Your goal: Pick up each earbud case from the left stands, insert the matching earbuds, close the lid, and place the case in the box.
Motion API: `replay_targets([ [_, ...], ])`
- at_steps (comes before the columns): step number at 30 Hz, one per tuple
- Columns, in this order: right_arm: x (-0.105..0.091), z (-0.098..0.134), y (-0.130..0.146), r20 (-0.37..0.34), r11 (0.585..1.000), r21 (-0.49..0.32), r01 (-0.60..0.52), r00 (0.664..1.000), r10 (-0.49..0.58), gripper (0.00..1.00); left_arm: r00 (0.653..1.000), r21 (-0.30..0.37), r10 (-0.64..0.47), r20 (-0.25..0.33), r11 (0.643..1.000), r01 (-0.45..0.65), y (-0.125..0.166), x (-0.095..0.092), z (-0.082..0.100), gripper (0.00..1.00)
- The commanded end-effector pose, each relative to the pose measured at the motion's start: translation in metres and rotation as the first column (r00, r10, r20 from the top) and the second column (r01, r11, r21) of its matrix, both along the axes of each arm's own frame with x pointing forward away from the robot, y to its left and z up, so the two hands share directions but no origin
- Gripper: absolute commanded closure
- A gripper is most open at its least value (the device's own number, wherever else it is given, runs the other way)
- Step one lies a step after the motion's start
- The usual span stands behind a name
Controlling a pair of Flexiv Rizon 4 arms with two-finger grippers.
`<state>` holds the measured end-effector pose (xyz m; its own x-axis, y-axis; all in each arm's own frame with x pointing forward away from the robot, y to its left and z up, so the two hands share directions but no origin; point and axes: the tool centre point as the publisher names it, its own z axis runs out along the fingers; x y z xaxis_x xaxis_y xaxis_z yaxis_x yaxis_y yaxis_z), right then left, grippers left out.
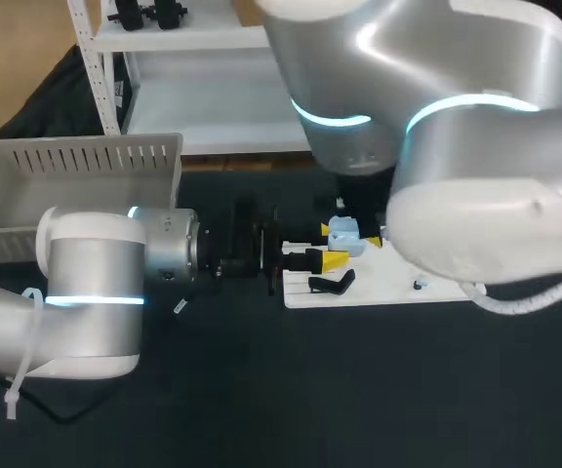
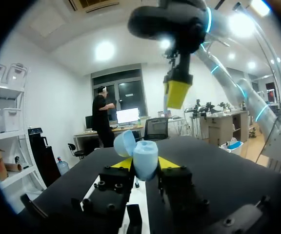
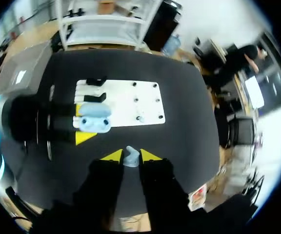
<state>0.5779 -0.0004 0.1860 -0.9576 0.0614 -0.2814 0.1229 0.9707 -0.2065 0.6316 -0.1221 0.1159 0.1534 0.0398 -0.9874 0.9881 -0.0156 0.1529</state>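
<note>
My left pincer (image 2: 145, 164) is pinching the pale-blue earbud case (image 2: 141, 152), its lid flipped open, over the white board (image 1: 398, 285) on the desk (image 1: 359, 390). My right pincer (image 3: 130, 157) hangs higher up nearby, clamped on a pale-blue earbud (image 3: 131, 161).

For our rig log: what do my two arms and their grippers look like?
Both the left arm and right arm are rounded silver-white tubes with glowing cyan rings. A white hose hangs under the right. The left gripper and right gripper are black, yellow-tipped.
</note>
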Motion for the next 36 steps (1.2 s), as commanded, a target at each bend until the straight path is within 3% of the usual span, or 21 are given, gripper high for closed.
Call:
replay_targets([
  [1,0.004,0.000,-0.002,-0.003,0.993,0.055,0.106,0.994,-0.106,1.00,1.000,-0.001,0.001,0.001,1.000,-0.001,0.000,0.000,0.000,1.00],
  [12,0.004,0.000,-0.002,-0.003,0.993,0.055,0.106,0.994,-0.106,1.00,1.000,-0.001,0.001,0.001,1.000,-0.001,0.000,0.000,0.000,1.00],
  [14,0.010,0.003,0.003,-0.025,0.978,0.105,0.178,0.984,-0.177,1.00,1.000,-0.001,0.001,0.001,1.000,-0.001,0.000,0.000,0.000,1.00],
  [19,0.026,0.007,0.009,-0.034,0.930,0.100,0.354,0.935,-0.353,1.00,1.000,-0.001,0.001,0.001,1.000,-0.001,0.000,0.000,0.000,1.00],
  [21,0.029,0.006,0.011,-0.067,0.918,0.116,0.380,0.925,-0.374,1.00,1.000,-0.001,0.001,0.001,1.000,-0.001,0.000,0.000,0.000,1.00],
  [26,0.033,-0.007,0.016,-0.108,0.903,0.066,0.425,0.902,-0.417,1.00,1.000,-0.001,0.001,0.001,1.000,-0.001,0.000,0.000,0.000,1.00],
  [36,0.031,-0.003,0.015,-0.101,0.892,0.081,0.445,0.894,-0.436,1.00,1.000,-0.001,0.001,0.001,1.000,-0.001,0.000,0.000,0.000,1.00],
])
